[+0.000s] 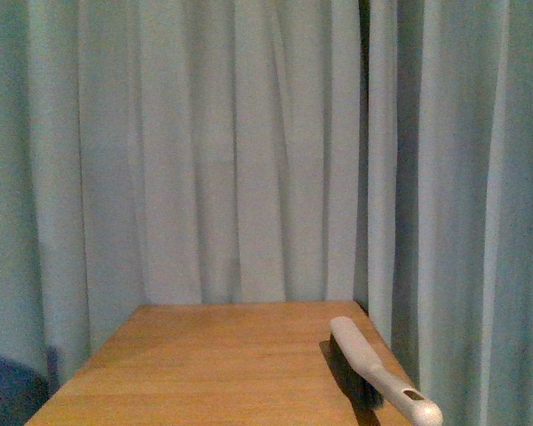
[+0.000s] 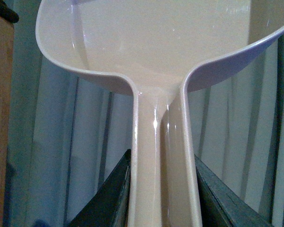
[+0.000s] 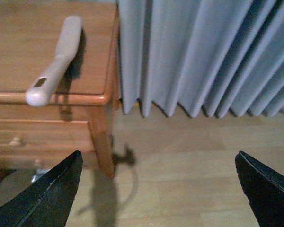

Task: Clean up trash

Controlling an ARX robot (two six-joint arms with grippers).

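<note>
Our left tool (image 2: 162,158) clamps the dustpan (image 2: 151,42) by its slick handle, our right tool (image 3: 157,153) hangs released; we'd grasp the likely light, stiff brush (image 3: 61,52) by its overhanging grip.

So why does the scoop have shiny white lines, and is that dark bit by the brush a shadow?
Left wrist view: light glares in streaks down the dustpan handle. Front view: yes, the brush casts it on the table.

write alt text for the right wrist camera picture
A pale plastic hand brush lies along the corner edge of a light wooden table, its handle tip poking past the rim. Pale blue-grey pleated curtains hang beside the table down to a wooden floor, and the right gripper stands wide open, its two dark fingers holding nothing.
</note>
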